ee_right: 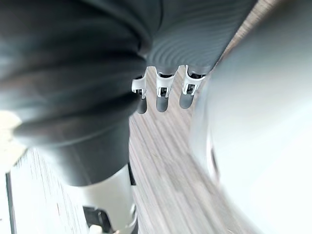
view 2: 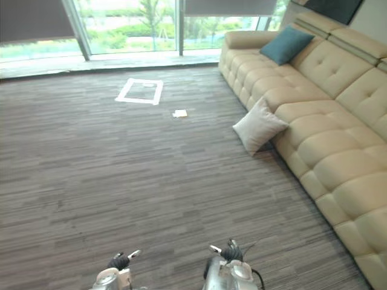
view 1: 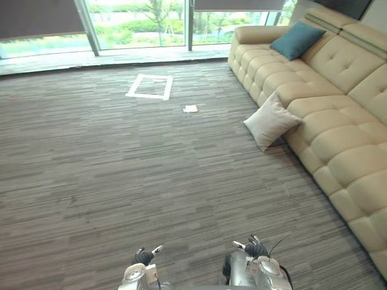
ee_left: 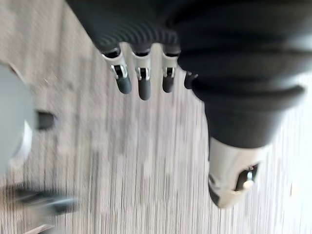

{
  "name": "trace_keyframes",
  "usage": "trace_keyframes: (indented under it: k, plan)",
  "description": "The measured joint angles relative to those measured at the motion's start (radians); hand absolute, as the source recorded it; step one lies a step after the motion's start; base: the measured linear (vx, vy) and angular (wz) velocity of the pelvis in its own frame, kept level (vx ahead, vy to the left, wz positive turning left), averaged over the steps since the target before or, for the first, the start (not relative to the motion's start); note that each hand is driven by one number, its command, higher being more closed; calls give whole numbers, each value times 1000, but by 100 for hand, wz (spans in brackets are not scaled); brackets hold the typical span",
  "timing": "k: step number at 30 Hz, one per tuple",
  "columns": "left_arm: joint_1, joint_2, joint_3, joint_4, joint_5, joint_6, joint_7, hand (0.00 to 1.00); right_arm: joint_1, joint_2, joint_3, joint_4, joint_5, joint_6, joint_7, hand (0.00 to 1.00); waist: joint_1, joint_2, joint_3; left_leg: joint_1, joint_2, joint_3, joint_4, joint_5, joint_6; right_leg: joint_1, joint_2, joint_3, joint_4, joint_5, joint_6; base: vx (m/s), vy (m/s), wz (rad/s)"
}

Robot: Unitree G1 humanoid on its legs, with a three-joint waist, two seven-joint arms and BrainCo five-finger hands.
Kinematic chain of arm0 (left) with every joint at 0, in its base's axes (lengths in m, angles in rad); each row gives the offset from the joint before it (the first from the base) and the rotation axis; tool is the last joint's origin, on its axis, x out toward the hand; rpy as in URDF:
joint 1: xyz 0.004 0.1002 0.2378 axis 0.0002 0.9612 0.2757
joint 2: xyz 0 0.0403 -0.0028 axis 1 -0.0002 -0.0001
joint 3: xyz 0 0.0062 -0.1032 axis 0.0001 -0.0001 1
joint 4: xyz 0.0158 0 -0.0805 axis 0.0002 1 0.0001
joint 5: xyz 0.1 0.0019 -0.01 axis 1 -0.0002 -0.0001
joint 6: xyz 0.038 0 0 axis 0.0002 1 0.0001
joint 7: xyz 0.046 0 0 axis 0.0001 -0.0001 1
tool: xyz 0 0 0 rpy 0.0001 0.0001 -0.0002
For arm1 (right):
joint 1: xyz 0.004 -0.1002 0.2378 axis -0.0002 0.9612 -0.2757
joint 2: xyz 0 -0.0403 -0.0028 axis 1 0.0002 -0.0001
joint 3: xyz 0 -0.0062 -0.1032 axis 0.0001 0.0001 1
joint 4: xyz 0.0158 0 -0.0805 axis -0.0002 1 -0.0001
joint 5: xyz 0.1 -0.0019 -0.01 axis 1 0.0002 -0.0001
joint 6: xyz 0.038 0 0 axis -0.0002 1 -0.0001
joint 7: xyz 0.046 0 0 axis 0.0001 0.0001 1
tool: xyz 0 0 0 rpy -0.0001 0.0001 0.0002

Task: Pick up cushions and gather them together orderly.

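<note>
1. White cushion (view 1: 270,121) — on the floor (view 1: 121,175), leaning against the beige sofa (view 1: 341,60) front.
2. Teal cushion (view 1: 296,39) up on the sofa seat, far end.
3. Left robot hand (ee_left: 144,83), right robot hand (ee_right: 162,95) — fingers relaxed, both empty, low above the floor.

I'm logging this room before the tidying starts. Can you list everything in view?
sofa: one, beige, along the room's right side
teal cushion: one, teal, on the sofa's far end against the backrest
off-white cushion: one, off-white, on the floor, leaning on the sofa's front
tape outline: one, white, a rectangle on the carpet near the windows
paper scrap: one, white, on the carpet beside the tape outline, toward the sofa
windows: several panes, dark frames, far wall
carpet: one, grey-brown, the floor
left hand: one, silver and dark, hanging low, fingers straight, empty
right hand: one, silver and dark, hanging low, fingers straight, empty
</note>
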Motion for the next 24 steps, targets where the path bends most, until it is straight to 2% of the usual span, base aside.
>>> trace_keyframes:
  k: [1,2,3,4,5,6,7,8,9,10,11,12,13,15,16,17,18,19,20,21,22,23,24]
  plan:
    - [0,1,0,2,4,-1,0,0,0,-3,-1,12,0,1,0,0,-2,-6,1,14,-8,-15,2,0,0,0,2,15,-24,46,-45,813,-219,25]
    - [-3,-25,21,15,10,1,0,0,-1,-39,-3,20,-1,9,5,0,-12,38,-5,41,23,-49,36,5,-9,3,30,26,58,64,-125,824,-248,-12]
    - [9,-43,41,17,22,1,0,0,-3,-54,-15,14,0,9,4,0,-11,79,-4,3,69,-53,182,21,-35,10,58,28,106,-2,-136,666,-216,-25]
    - [11,-47,50,15,25,1,0,0,-3,-57,-18,13,0,9,5,0,-11,87,-4,-20,83,-55,244,30,-50,14,68,32,113,-19,-137,659,-224,-54]
    - [10,-53,67,13,27,1,0,0,-5,-65,-21,12,0,10,5,0,-12,111,-2,-120,135,-92,492,112,-131,46,106,47,111,-63,-143,522,-161,-58]
    - [12,-52,78,5,27,1,-1,0,-10,-68,-19,14,1,11,2,0,-10,125,6,-212,177,-128,692,252,-174,86,146,71,90,-91,-153,778,-149,-95]
    - [12,-51,94,-4,26,0,-3,0,-15,-65,-20,17,2,12,-3,0,-3,136,20,-311,229,-124,909,202,-165,161,198,100,53,-110,-164,649,-77,-86]
    - [11,-51,98,-12,27,-1,-3,0,-16,-61,-18,18,3,12,-4,0,0,130,24,-339,237,-119,951,172,-154,190,208,114,41,-116,-167,638,-58,-101]
    - [12,-40,101,-37,27,-2,-3,0,-15,-43,-8,22,3,16,-4,0,11,100,36,-398,235,-106,991,109,-135,263,214,155,9,-130,-166,564,-35,-93]
    - [14,-32,98,-59,26,-5,-3,0,-12,-28,8,23,3,20,-6,0,12,74,38,-483,228,-87,955,62,-114,337,217,195,-65,-130,-162,518,-18,-90]
    - [14,-31,99,-68,26,-6,-3,0,-11,-25,14,23,4,20,-6,0,14,68,36,-511,225,-79,929,49,-106,359,218,212,-87,-130,-160,605,6,-93]
    - [15,-34,102,-91,25,-9,-4,0,-12,-19,21,24,4,23,-8,0,24,61,33,-585,212,-72,813,25,-74,417,219,263,-137,-129,-147,491,79,-100]
    - [14,-43,104,-99,25,-12,-4,0,-10,-18,16,24,4,24,-11,0,38,63,33,-629,194,-86,679,17,-73,453,219,306,-164,-136,-128,601,158,-123]
    - [14,-53,121,-100,25,-18,-4,0,-9,-18,14,34,3,27,-12,0,49,72,30,-659,167,-140,447,39,-95,505,207,366,-195,-166,-99,546,251,-90]
    - [16,-58,124,-99,26,-19,-4,0,-8,-18,16,37,3,28,-12,0,51,75,22,-668,155,-162,361,64,-105,523,201,385,-200,-187,-89,507,316,-78]
    - [20,-63,129,-99,26,-20,-2,0,-8,-20,25,50,2,29,-12,0,55,79,14,-676,152,-172,257,126,-106,551,192,421,-199,-228,-66,415,288,-68]
    - [21,-61,129,-99,26,-21,-2,0,-8,-20,29,56,2,29,-12,0,61,74,10,-673,154,-170,263,165,-101,560,183,433,-196,-241,-55,585,396,-83]
    - [33,-47,129,-99,27,-21,-2,0,5,-16,34,66,2,32,-12,0,66,57,-31,-669,129,-139,288,223,-67,570,143,466,-191,-269,-28,632,381,-81]
    - [35,-35,134,-94,27,-20,0,0,20,6,35,63,1,31,-11,0,66,27,-53,-664,116,-87,320,177,-35,554,109,479,-142,-264,-10,645,364,-80]
    - [34,-33,135,-93,27,-20,0,0,21,14,35,61,1,31,-11,0,67,21,-56,-660,113,-75,326,167,-25,540,100,481,-117,-258,2,495,267,-68]
    - [34,-29,135,-90,27,-19,0,0,21,25,36,57,0,32,-9,0,68,13,-59,-639,104,-44,333,139,-8,512,78,483,-45,-239,32,528,330,-60]
    - [26,-22,130,-79,27,-16,0,0,17,32,36,55,0,31,-4,0,69,3,-54,-584,79,-15,312,116,11,457,57,493,115,-213,75,578,373,-66]
    - [17,-19,117,-57,27,-9,-1,0,11,32,35,48,0,30,0,0,60,5,-50,-506,55,6,274,89,18,345,30,488,370,-132,119,550,349,-48]
